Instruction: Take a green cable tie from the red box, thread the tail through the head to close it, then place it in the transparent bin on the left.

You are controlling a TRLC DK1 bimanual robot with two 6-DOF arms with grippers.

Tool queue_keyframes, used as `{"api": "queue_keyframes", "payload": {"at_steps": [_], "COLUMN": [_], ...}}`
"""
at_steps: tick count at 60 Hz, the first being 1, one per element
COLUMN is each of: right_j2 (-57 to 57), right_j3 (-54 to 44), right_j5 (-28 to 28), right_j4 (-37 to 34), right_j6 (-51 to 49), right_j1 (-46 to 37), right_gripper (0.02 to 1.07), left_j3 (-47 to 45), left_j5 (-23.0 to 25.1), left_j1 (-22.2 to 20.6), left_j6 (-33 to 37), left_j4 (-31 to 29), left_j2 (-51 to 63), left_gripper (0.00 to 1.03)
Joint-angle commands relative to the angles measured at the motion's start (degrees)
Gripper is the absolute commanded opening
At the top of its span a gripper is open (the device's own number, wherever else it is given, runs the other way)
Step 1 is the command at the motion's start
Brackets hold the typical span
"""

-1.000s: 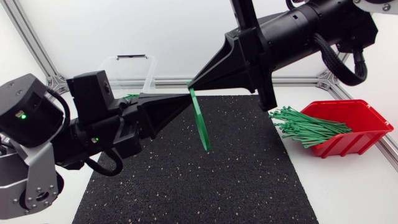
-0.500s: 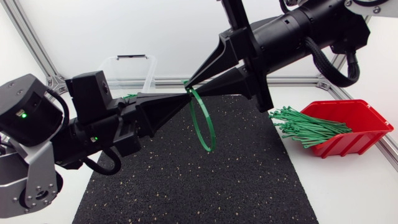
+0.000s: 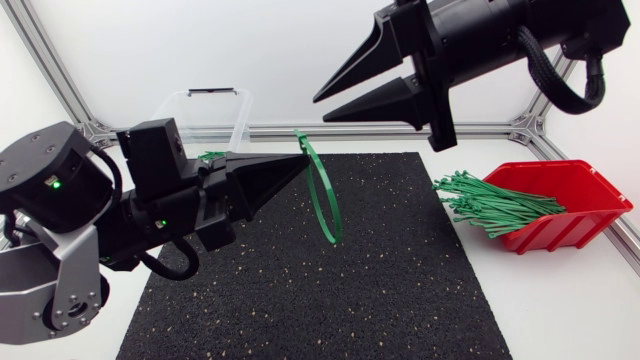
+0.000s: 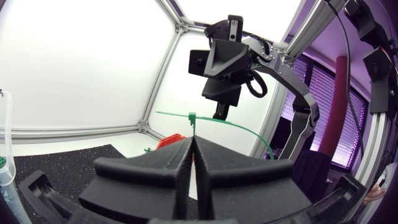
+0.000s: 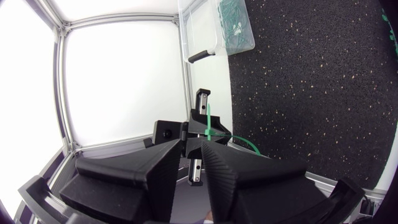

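Pinched shut at its very tips, the left arm's matte black wedge-fingered gripper holds the looped green plastic cable tie near its head. The hoop hangs down beside the fingertips, above the speckled black rubber mat. The right arm's matte black gripper sits higher and well clear of the loop, its fingers parted with nothing between them. With the tie closed, what seems left is the carry to the clear plastic bin at the mat's far left corner, where other green ties lie. The hold looks slight: only the fingertips bear on a thin, slick strap, so a quick swing could twist the tie free and drop it on the mat short of the bin. The hoop is wide and springy, so it could catch on the bin's rim or cling to a finger at release. How far the tail has passed through the head cannot be told; if barely, it might slip back out. The red plastic box, with its bundle of loose green ties, lies well apart at the right.
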Motion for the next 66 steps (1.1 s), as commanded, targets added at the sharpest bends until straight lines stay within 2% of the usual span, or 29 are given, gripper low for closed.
{"api": "queue_keyframes", "payload": {"at_steps": [1, 23, 61, 66], "right_j2": [1.17, 7.59, 5.3, 4.86], "right_j3": [1.18, 1.1, 1.89, 1.62], "right_j5": [0.42, 0.07, 0.68, 1.38], "right_j4": [-0.13, 2.16, 0.84, 0.84], "right_j6": [0.3, -1.37, -0.14, -0.22], "right_j1": [-0.99, -0.02, 3.67, 3.67], "right_gripper": [0.32, 0.29, 0.29, 0.21], "left_j3": [-0.05, -0.23, -0.23, -0.23], "left_j5": [0.53, 0.53, 0.53, 0.53], "left_j1": [0.43, -0.36, 0.87, 0.87], "left_j6": [0.73, 0.73, 0.73, 0.73], "left_j4": [1.04, 1.04, 1.04, 1.04], "left_j2": [0.61, -0.27, 0.35, 0.35], "left_gripper": [0.03, 0.03, 0.03, 0.03]}}
